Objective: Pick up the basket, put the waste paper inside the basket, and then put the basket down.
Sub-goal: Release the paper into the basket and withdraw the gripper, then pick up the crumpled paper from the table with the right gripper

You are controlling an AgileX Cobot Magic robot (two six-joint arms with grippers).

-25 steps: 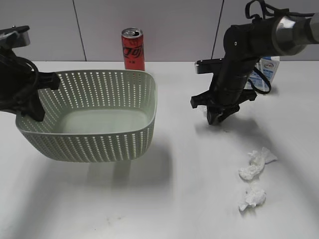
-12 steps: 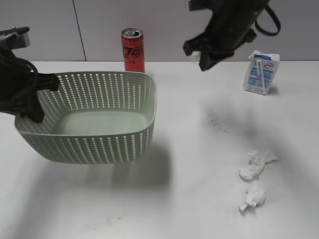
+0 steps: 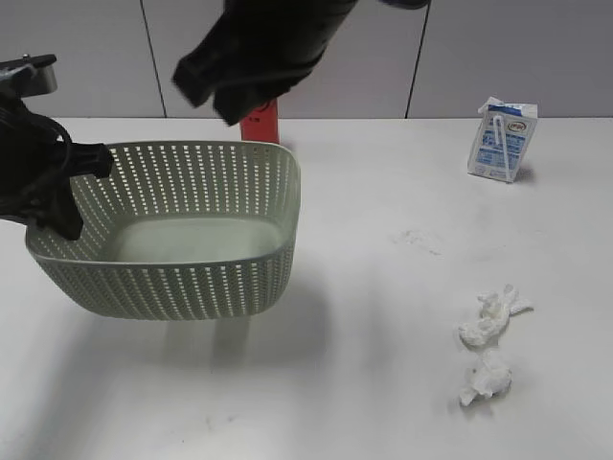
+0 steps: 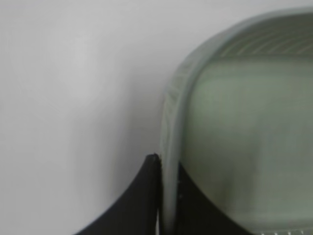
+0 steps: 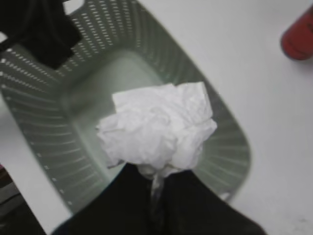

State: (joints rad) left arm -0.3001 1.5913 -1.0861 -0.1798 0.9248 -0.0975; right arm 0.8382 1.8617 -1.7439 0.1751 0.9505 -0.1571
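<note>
Exterior view: basket held aloft, one paper wad poised above it

Pale green, slotted and tilted, the basket [image 3: 182, 230] hangs clear of the white table [image 3: 335, 383], casting a shadow beneath. Its left rim is pinched by the left gripper [image 3: 59, 192]; the left wrist view shows the black jaws closed on either side of that rim [image 4: 168, 161], one inside the wall and one outside. No paper shows inside the basket in the exterior view.

Above the basket's far edge, the right gripper [image 5: 155, 183] is clamped on one crumpled white wad of waste paper [image 5: 159, 129]; the right wrist view looks down past the wad into the basket's open interior. In the exterior view that arm [image 3: 263, 48] is a dark, blurred mass at the top, hiding most of the red can [image 3: 259, 125] behind the basket.

Two more wads [image 3: 488, 347] lie on the table to the right, near each other, well apart from the basket. A blue-and-white drink carton [image 3: 504, 139] stands upright at the far right, near the wall
</note>
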